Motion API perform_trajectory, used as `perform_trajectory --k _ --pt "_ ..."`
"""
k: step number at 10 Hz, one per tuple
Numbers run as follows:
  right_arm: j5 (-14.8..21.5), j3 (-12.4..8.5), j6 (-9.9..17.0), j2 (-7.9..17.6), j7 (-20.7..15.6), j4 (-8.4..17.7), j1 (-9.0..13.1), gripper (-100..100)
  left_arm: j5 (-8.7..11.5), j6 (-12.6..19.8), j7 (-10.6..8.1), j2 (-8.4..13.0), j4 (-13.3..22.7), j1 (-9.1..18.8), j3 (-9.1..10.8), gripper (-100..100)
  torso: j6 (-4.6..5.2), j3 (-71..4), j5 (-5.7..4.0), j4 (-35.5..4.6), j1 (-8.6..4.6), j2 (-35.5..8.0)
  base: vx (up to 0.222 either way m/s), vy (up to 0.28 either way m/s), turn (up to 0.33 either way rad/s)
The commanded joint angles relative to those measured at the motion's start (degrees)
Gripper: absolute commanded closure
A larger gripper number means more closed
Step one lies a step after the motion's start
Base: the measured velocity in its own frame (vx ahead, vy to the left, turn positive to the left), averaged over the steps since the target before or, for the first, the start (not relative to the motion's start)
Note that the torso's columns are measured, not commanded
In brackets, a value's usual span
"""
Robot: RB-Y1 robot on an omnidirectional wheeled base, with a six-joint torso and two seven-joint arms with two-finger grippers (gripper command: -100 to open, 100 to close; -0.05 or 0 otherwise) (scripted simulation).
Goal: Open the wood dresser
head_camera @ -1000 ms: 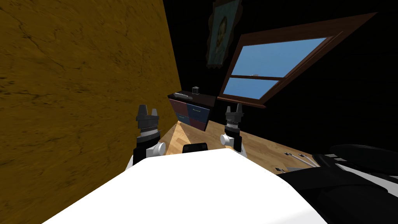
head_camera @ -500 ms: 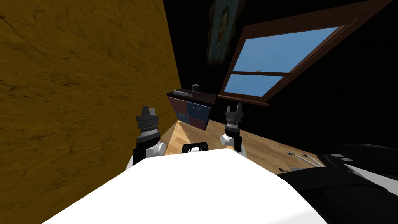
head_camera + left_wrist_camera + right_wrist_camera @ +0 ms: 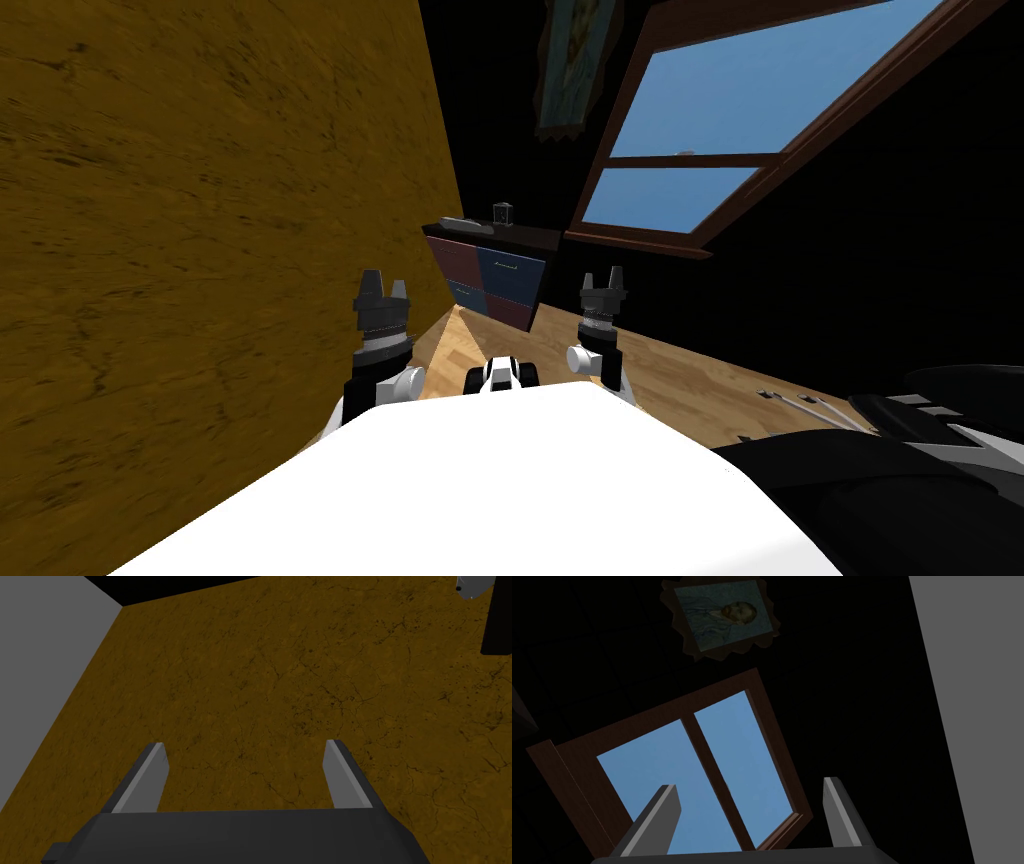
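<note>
The dresser (image 3: 490, 272) stands well ahead of me at the far end of the floor (image 3: 560, 355), in the corner where the brown wall (image 3: 200, 250) on my left meets the dark far wall, just beside the lower left corner of the window (image 3: 720, 140). I count four drawer fronts (image 3: 512, 272) on it, two reddish and two blue, set checkerwise. All four sit flush with the frame, so whatever the drawers hold is hidden. On its dark top there are two things: a small dark box (image 3: 503, 213) standing upright, and a flat grey thing (image 3: 460, 222) lying near the end closest to the brown wall; I cannot tell what either is. The floor is pale wood planks. The brown wall is mottled and cracked, and in my left wrist view it meets a plain grey surface (image 3: 45, 661). There is one window with two blue panes in a dark brown frame, and one framed portrait (image 3: 572, 60) hangs on the far wall beside it. A dark bulky shape with pale parts (image 3: 900, 450) lies low on my right. My left fingers (image 3: 384, 283) are raised beside the brown wall, spread apart and holding nothing. My right fingers (image 3: 602, 280) are raised over the floor, also spread and holding nothing, and both pairs are well apart from the dresser.
</note>
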State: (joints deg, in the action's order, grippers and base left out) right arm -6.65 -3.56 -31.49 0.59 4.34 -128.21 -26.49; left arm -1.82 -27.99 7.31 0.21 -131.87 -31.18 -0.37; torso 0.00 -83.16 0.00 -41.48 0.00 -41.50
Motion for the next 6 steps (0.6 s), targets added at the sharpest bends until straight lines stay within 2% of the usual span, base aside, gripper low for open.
perform_trajectory --k 1,3,6 --pt "0.0 0.0 0.0 0.0 0.0 0.01 -0.01 0 -0.49 -1.33 0.43 4.33 1.96 0.56 -0.11 -100 0.0 -1.15 -0.01 -0.55 -0.02 -0.48 0.045 -0.017 -0.022" --pt "0.0 0.0 0.0 0.0 0.0 0.01 -0.01 0 -1.07 -2.9 0.95 6.67 4.51 1.34 -0.23 -100 0.0 -1.46 -0.01 -0.76 -0.02 -0.67 0.074 -0.023 -0.029" --pt "0.0 0.0 0.0 0.0 0.0 0.01 -0.01 0 -2.14 -5.77 1.89 8.83 9.19 2.76 -0.46 -100 0.0 -1.42 -0.01 -0.8 -0.03 -0.76 0.091 -0.036 -0.034"
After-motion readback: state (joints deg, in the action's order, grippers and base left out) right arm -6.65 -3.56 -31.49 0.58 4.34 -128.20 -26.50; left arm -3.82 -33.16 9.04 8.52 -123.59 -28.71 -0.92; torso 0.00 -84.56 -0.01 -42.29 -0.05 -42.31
